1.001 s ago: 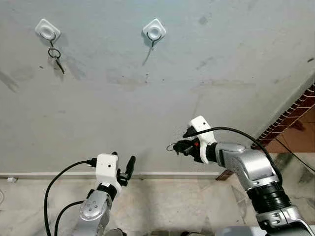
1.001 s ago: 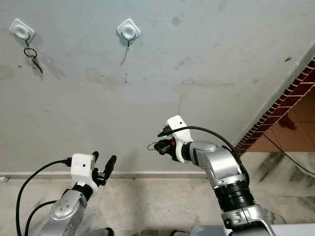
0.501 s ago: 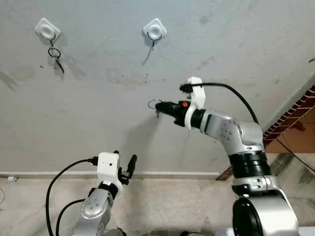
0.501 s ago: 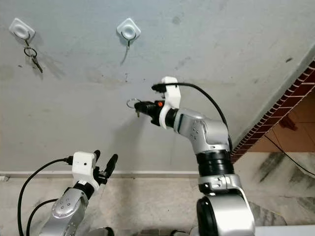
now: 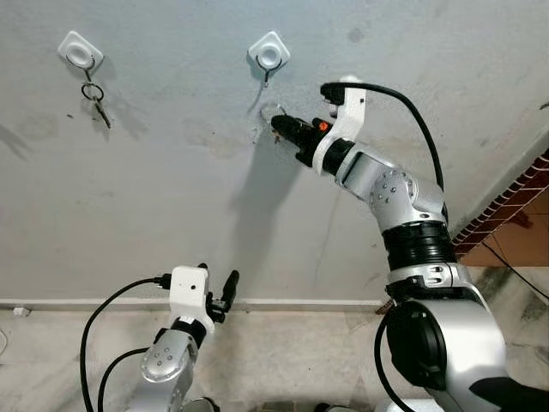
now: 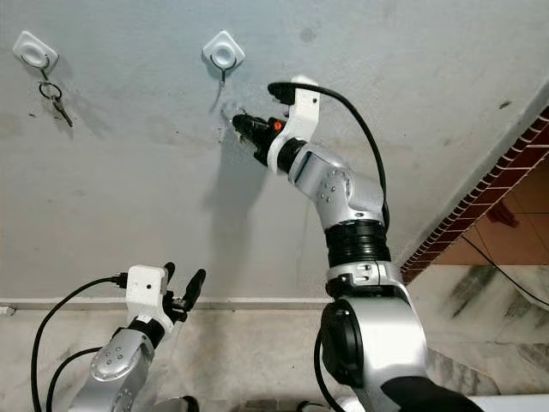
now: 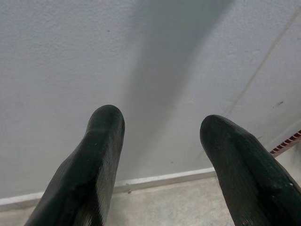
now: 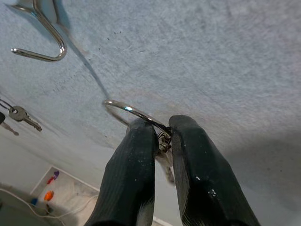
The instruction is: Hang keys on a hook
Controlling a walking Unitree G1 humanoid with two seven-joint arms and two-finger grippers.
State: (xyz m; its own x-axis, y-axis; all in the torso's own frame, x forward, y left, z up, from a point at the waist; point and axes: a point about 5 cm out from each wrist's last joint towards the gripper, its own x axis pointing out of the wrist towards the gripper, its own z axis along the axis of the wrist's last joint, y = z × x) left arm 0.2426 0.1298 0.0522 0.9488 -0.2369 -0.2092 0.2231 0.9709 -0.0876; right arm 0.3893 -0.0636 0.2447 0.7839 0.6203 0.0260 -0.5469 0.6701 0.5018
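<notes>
Raised against the grey wall [image 5: 171, 197], the right end effector [image 5: 281, 127] is seen with its two black fingers [image 8: 136, 174] pressed nearly together, and a key ring [image 8: 134, 113] is pinched between their tips, with a small key [image 8: 165, 165] hung beneath it. The ring is held just below and slightly to the right of a white wall hook [image 5: 268, 54], whose bent wire hook [image 8: 40, 40] is seen close by in the right wrist view; the ring has not been threaded onto it, and whether the ring touches the wall cannot be told. A second white wall hook [image 5: 80, 50] is mounted further toward the wall's left side, and another set of keys [image 5: 95, 99] is already hung from it. The left end effector [image 5: 219, 296] is held low, near the white skirting [image 5: 292, 303] where the wall meets the tiled floor [image 5: 283, 360], and its fingers [image 7: 91, 165] are spread well apart with nothing between them. A brick edge [image 5: 506, 206] is seen at the wall's lower right. A black cable [image 5: 403, 103] is looped from the right wrist camera housing down along the silver arm.
</notes>
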